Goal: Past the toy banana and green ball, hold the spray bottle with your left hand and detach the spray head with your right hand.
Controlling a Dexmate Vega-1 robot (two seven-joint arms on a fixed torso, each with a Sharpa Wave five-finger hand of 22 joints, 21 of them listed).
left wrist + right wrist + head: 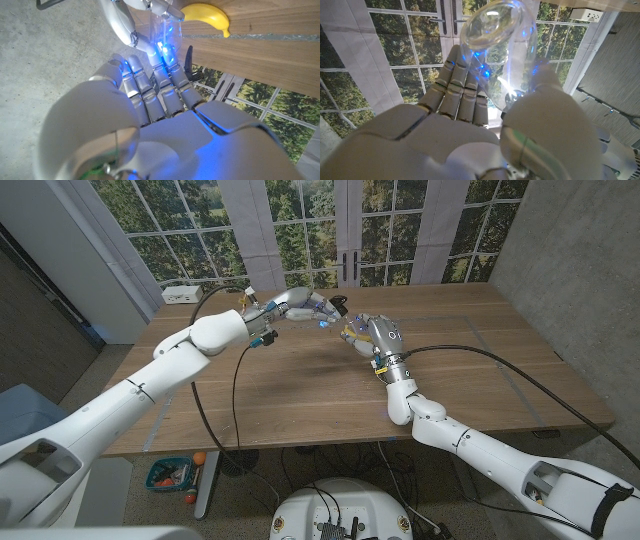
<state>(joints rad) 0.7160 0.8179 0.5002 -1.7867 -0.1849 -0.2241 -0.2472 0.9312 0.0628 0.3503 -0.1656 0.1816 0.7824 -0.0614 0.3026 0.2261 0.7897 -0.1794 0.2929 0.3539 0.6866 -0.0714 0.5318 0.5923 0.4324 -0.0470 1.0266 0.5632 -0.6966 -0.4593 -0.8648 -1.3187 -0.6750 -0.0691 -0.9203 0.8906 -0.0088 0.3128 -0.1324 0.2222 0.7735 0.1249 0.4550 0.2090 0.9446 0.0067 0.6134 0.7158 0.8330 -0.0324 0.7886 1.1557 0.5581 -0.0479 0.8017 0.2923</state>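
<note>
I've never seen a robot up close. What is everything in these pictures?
Spray bottle: one, clear, in the right hand's grip.
Toy banana: one, yellow, on the table.
Black part: one, by the left hand's fingertips; too unclear to name.
Power strip: one, white, table's far left corner.
Table: one, brown wood.
Windows: white frames, behind the table, trees beyond.
Cables: black, trailing from both arms.
Left hand: one, silver-grey, over the table's far side.
Right hand: one, silver-grey, beside it.
</note>
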